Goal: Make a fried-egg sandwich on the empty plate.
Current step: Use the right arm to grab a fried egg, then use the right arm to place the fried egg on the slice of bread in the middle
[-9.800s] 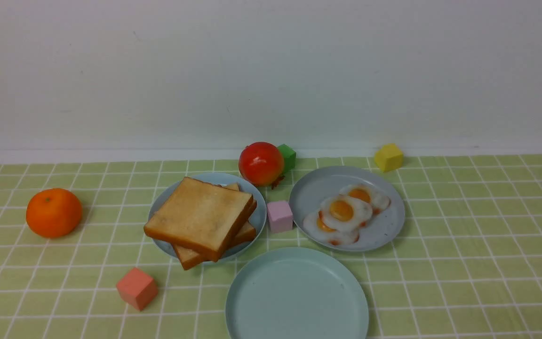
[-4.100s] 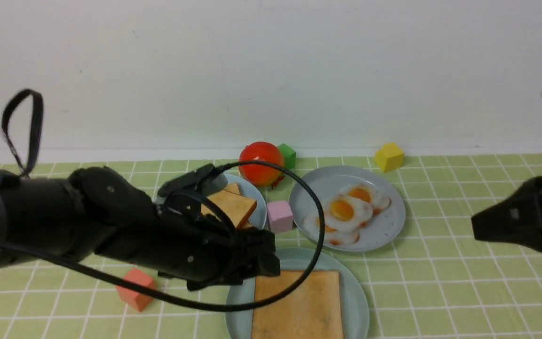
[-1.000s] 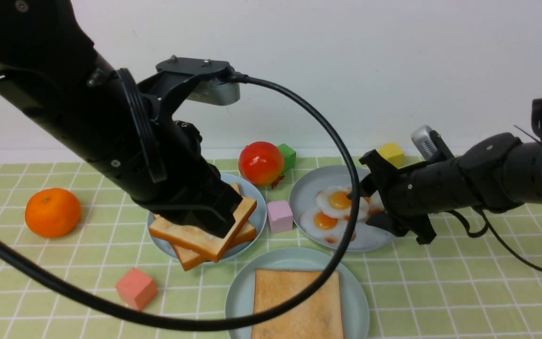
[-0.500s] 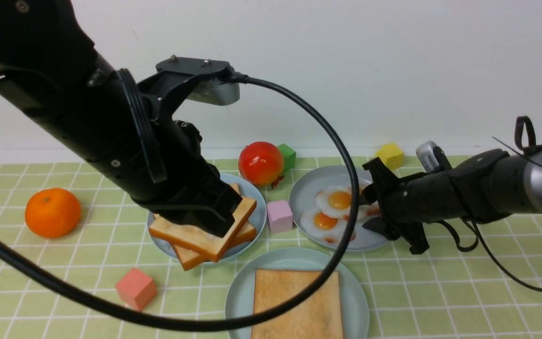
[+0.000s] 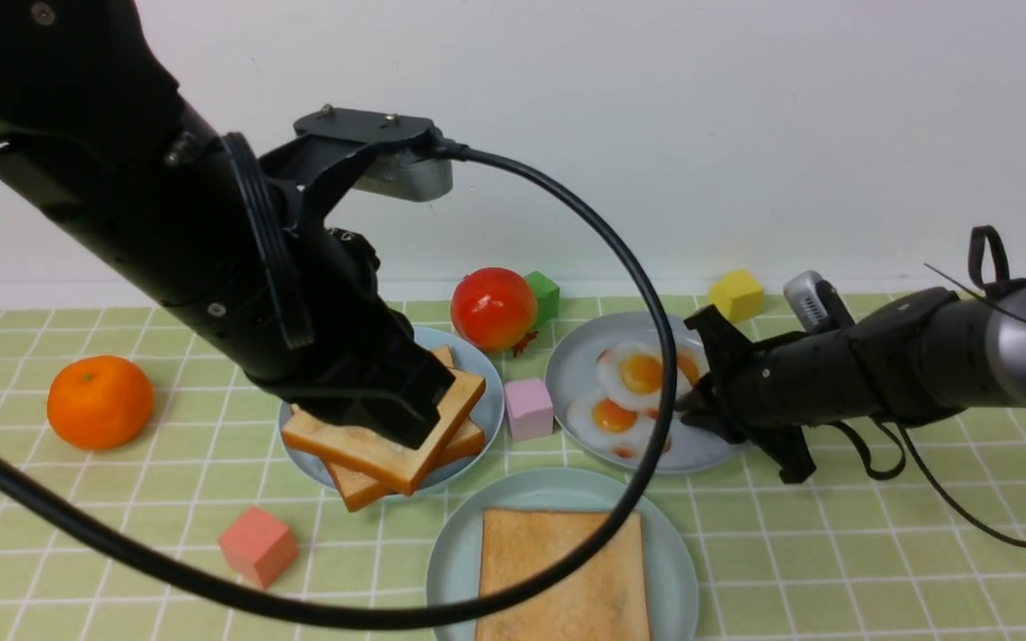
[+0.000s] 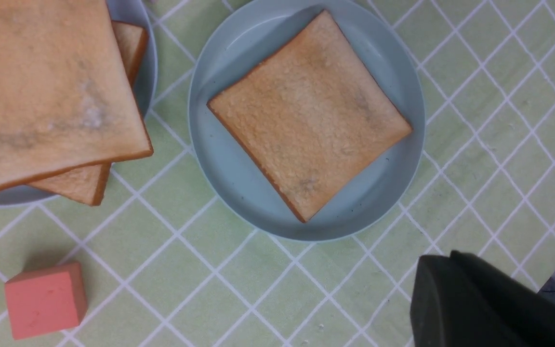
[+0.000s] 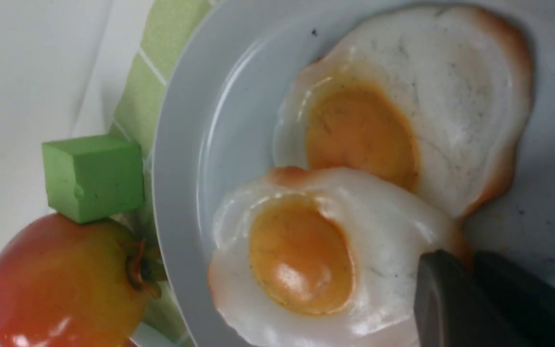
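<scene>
The empty plate [image 5: 452, 570] [image 6: 219, 159], pale mint, sits at the front centre and holds one toast slice [image 5: 562, 579] [image 6: 306, 111]. Two more toast slices [image 5: 379, 450] [image 6: 41, 86] lie stacked on a light-blue plate [image 5: 488, 411]. My left gripper [image 5: 402, 427] [image 6: 443, 270] hovers well above that stack, shut with nothing in it. Fried eggs lie overlapping on the grey speckled plate [image 5: 580, 356] [image 7: 181, 159]. My right gripper [image 5: 687, 405] [image 7: 455, 262] is shut on the brown edge of the top egg [image 5: 642, 372] [image 7: 301, 255].
An orange [image 5: 101, 401] sits at far left and a tomato [image 5: 493, 307] with a green cube [image 5: 542, 296] behind the plates. A lilac cube [image 5: 529, 408] stands between the two back plates, a yellow cube [image 5: 736, 294] far right, a salmon cube [image 5: 257, 545] front left. The left arm's cable [image 5: 647, 445] loops across the mint plate.
My right gripper has lowered a little and closed its fingers on the top egg's edge; the eggs have slid slightly left. The left arm has stayed where it was.
</scene>
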Available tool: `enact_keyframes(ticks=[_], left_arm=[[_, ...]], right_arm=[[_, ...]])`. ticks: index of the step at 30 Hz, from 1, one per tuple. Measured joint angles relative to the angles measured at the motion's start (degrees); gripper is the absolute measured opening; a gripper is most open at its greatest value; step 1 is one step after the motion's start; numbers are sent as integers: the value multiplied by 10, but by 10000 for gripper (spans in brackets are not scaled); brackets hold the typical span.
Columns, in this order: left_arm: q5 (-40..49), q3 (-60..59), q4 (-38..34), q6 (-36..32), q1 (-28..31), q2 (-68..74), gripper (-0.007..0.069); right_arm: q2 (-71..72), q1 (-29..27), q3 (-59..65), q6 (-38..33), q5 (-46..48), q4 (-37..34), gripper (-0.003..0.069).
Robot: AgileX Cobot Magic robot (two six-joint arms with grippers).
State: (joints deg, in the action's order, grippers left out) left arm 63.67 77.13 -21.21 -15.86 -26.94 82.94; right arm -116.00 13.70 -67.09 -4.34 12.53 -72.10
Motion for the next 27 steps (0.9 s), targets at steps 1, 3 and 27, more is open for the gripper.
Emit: enact_keyframes(ticks=[1,3,27], left_arm=[[0,0,1,0,0,0,19],[0,0,1,0,0,0,20],[-58,-114,92,193,0,-128,24]], right_arm=[[1,0,0,-4,1,1,62],[17,0,1,-37,5,3,62],[168,72,113,-331,246,89,62]])
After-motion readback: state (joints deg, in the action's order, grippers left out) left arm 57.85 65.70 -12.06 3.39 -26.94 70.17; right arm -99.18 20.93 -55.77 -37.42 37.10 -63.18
